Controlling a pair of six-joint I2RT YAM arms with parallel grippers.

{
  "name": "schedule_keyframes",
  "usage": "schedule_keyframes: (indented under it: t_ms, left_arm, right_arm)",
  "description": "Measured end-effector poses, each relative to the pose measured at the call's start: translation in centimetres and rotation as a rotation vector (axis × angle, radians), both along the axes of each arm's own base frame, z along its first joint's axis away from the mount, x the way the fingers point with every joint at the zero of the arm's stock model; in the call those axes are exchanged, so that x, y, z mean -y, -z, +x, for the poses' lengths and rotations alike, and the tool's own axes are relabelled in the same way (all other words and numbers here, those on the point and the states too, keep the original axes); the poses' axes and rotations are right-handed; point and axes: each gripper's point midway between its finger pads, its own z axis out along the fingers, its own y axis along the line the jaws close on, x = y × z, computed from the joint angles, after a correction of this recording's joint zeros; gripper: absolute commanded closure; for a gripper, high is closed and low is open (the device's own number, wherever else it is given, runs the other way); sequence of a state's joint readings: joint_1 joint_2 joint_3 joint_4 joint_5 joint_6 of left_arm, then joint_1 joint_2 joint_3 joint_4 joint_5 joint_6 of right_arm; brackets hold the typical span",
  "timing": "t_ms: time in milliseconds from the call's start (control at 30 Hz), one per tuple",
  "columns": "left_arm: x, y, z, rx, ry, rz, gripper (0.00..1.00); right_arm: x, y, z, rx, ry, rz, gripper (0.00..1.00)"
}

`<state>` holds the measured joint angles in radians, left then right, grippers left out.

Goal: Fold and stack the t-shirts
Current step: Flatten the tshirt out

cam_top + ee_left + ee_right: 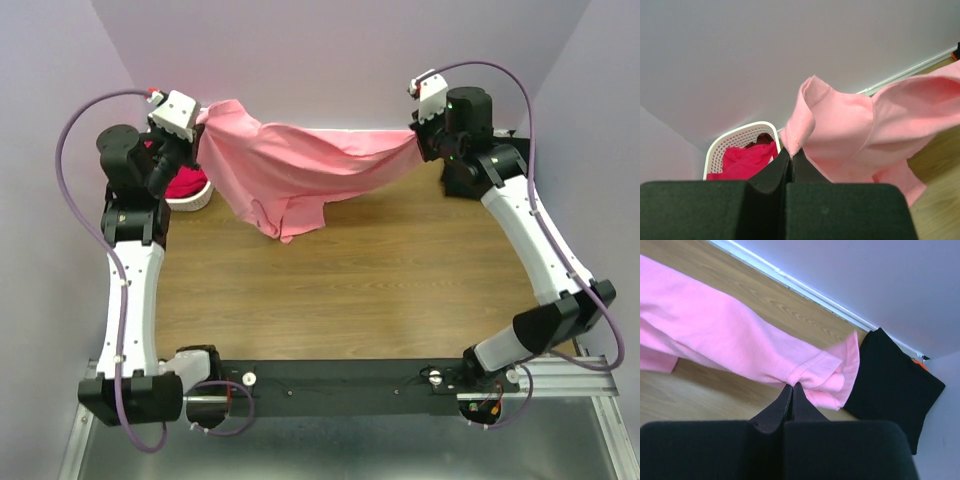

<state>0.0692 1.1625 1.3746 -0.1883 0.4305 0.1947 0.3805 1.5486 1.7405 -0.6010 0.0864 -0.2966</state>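
pink tee (300, 165): up in the air over the far side of the desk (380, 290), pulled out wide between the two claws, its middle hanging down in folds.
left claw (791, 152): closed tight, pinching one end of the pink tee.
right claw (791, 387): closed tight, pinching a stitched edge at the other end.
black tee (890, 385): lying flat on the desk in the far right corner, near the right claw.
red tees (747, 160): bunched up inside the basket.
basket (740, 132): white with little holes, at the far left, near the left claw.
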Motion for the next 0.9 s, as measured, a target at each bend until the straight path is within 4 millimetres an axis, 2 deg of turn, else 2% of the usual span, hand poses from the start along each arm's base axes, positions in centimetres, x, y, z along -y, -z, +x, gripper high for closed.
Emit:
schedule_keyframes:
  t_ms: [67,167,300,400,433,500,633,733,767,833,900]
  left_arm:
    - [0.2,0.1,-1.7,0.004,0.013,0.021,1.0]
    - [0.6,0.1,-3.7,0.014,0.038,0.049,1.0]
    - [0.9,0.9,-4.9,0.007,0.063,0.085,1.0]
    - [1.2,3.2,-5.1,-0.039,0.091,0.11,1.0]
    - [1.3,4.7,-5.1,-0.072,0.104,0.119,1.0]
    - [1.5,6.9,-5.1,-0.124,0.122,0.129,1.0]
    - [1.7,11.7,-5.2,-0.237,0.162,0.153,1.0]
    - [1.7,14.0,-4.8,-0.299,0.177,0.165,1.0]
    - [1.6,14.6,-4.6,-0.316,0.181,0.171,1.0]
    - [1.5,15.6,-4.2,-0.344,0.187,0.179,1.0]
    - [1.5,16.4,-3.9,-0.366,0.192,0.184,1.0]
  right_arm:
    - [0.6,0.0,-1.1,0.001,-0.001,-0.016,0.99]
    - [1.4,1.2,-2.9,-0.036,-0.006,-0.044,0.99]
    - [1.4,4.4,-4.9,-0.141,-0.047,-0.066,0.99]
    - [0.8,8.8,-7.2,-0.277,-0.118,-0.072,1.0]
    - [0.5,11.1,-8.5,-0.357,-0.155,-0.077,0.99]
    - [0.3,14.7,-10.5,-0.47,-0.203,-0.083,0.99]
    - [0.4,21.0,-15.2,-0.712,-0.28,-0.094,0.95]
    - [0.2,23.5,-16.7,-0.816,-0.318,-0.093,0.88]
    - [0.1,23.8,-16.9,-0.831,-0.328,-0.094,0.85]
    - [-0.2,24.5,-17.3,-0.866,-0.352,-0.087,0.73]
    - [-0.6,25.1,-17.5,-0.892,-0.374,-0.078,0.69]
